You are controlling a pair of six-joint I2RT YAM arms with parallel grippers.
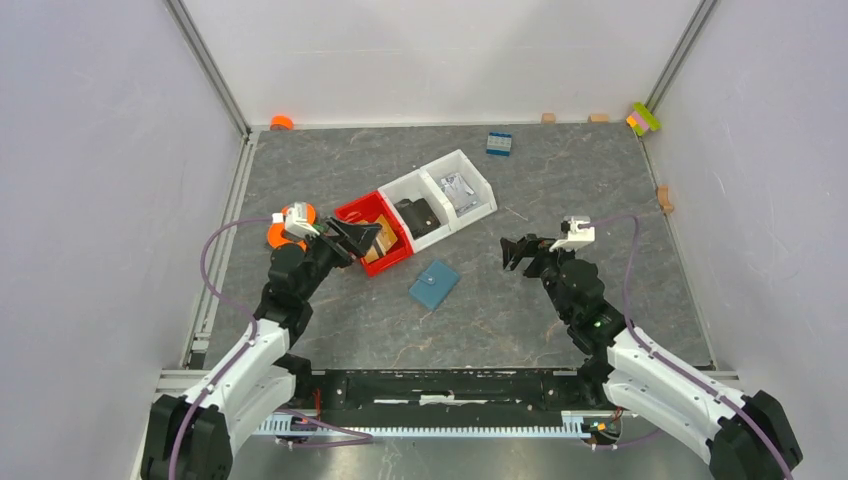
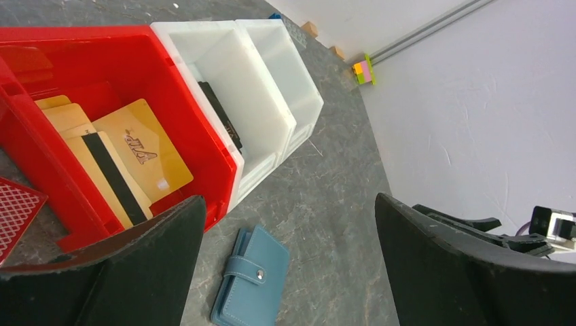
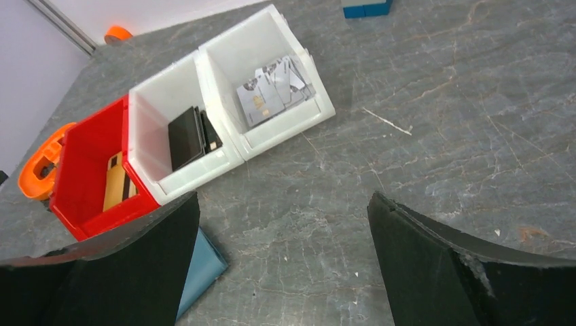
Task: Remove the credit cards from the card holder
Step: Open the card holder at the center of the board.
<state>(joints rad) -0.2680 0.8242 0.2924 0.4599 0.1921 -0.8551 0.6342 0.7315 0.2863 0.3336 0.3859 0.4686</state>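
1. Grey stone-patterned table (image 1: 600, 180) is filling the floor of a white-walled cell.
2. 3 bins are standing in a touching diagonal row: a red bin (image 1: 350, 208), a middle bin (image 1: 400, 188) and an end bin (image 1: 455, 160), both white.
3. Cards (image 2: 139, 153), tan-gold, are lying overlapped in the red bin; 1 is showing a black stripe.
4. Holder (image 1: 434, 284), teal, is lying flat on the table just beside the red bin's near end, its snap strap fastened. Whether it is holding anything I cannot tell.
5. Left gripper (image 1: 358, 238) is hovering over the red bin's near edge, jaws spread wide and carrying nothing.
6. Right gripper (image 1: 517, 252) is hanging over bare table to the right of the holder, apart from it, jaws likewise spread wide and carrying nothing.
7. Black wallet (image 3: 186, 138) is leaning in the middle bin; silver cards (image 3: 268, 92) are sitting in the end bin.
8. Blue brick (image 1: 499, 143) is resting near the back wall.
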